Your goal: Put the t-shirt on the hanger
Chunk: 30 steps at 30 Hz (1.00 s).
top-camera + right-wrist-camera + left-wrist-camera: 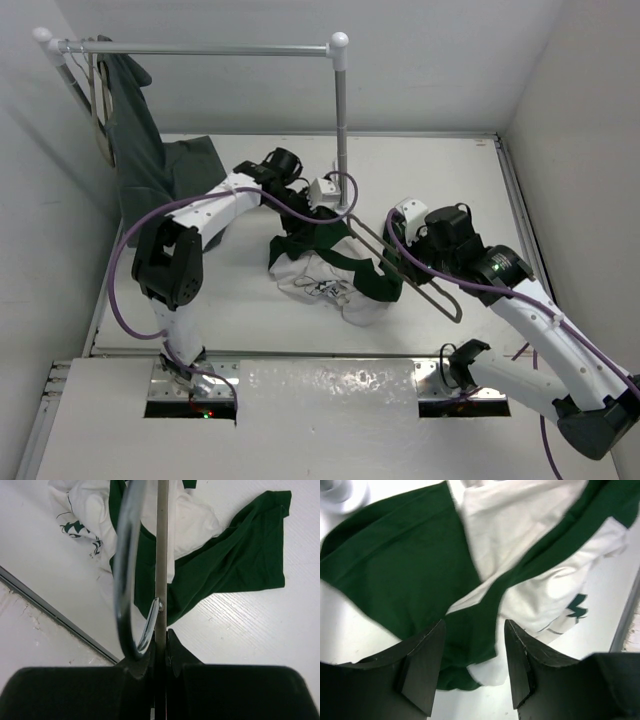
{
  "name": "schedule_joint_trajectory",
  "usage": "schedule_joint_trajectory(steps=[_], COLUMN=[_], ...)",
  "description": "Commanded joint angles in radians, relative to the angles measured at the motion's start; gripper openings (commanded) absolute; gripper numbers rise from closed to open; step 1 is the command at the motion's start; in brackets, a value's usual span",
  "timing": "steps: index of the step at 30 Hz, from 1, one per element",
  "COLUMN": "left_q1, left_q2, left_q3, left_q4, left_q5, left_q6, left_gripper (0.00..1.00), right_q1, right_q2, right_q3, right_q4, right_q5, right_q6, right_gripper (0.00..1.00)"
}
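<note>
White table. Left gripper, 11 o'clock of t-shirt, jaws apart astride it, ready to pinch; right gripper, 3 o'clock, clamps hanger for threading.

The white table has a dark green and white t-shirt lying on it in a crumpled heap near the middle. At about 10 o'clock from the shirt, the bottom of a dull grey-green garment rests on the table top. At 12 o'clock, a silver rack pole stands on the table.
</note>
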Motion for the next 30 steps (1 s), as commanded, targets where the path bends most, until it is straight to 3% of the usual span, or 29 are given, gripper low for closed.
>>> schedule_joint_trajectory(steps=[1,6,7,8,14,20,25,30], left_q1=[-0.064,-0.077,-0.077,-0.076,-0.073,-0.051,-0.019,-0.001], left_q2=[-0.004,0.003,0.007,0.005,-0.024,-0.043,-0.026,-0.013], left_q3=[0.005,-0.052,-0.057,-0.066,-0.084,-0.061,0.018,0.083], left_q4=[-0.016,0.051,0.057,0.08,0.163,0.147,0.11,0.102], left_q5=[0.018,-0.089,-0.109,-0.152,-0.223,-0.151,-0.057,-0.057], left_q6=[0.029,0.026,0.018,0.017,-0.002,-0.017,-0.068,-0.098], left_gripper=[0.48,0.43,0.38,0.28,0.0,0.0,0.0,0.0], right_q1=[-0.003,-0.003,-0.002,-0.003,-0.003,-0.003,0.001,0.004], right_q2=[-0.009,-0.003,-0.001,0.0,-0.011,-0.018,-0.02,0.041], right_q3=[0.023,0.028,0.029,0.031,0.032,0.017,0.014,0.068], right_q4=[0.037,0.035,0.034,0.034,0.038,0.04,0.103,0.06], right_q5=[0.004,0.0,-0.002,-0.002,-0.002,-0.039,-0.172,-0.151], right_q6=[0.009,0.006,0.006,0.007,0.012,-0.002,-0.037,-0.156], right_gripper=[0.0,0.0,0.0,0.0,0.0,0.0,0.0,0.0])
